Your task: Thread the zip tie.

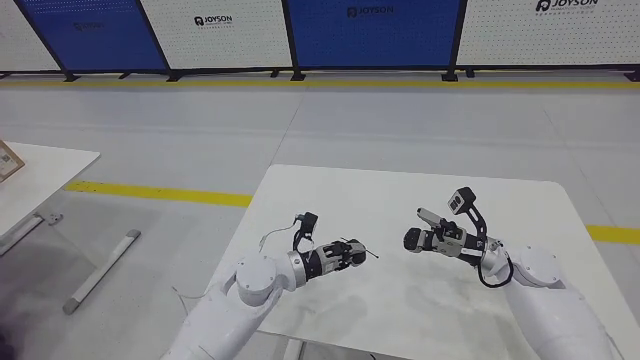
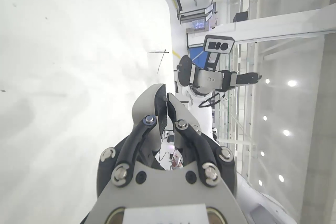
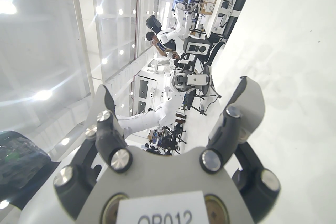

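Your left gripper (image 2: 166,91) is pinched together on the zip tie (image 1: 368,252), its thin tail poking out just past the fingertips. Your right gripper (image 3: 176,86) stands spread apart, well across from it.

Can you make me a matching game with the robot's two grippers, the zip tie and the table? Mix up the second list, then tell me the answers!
Things:
1. left gripper
2. right gripper
3. zip tie
4. table

What fits:
A. white, under both arms
B. open, holding nothing
C. thin and black, sticking out from closed fingers
D. shut on something thin

Right pairs: 1-D, 2-B, 3-C, 4-A.
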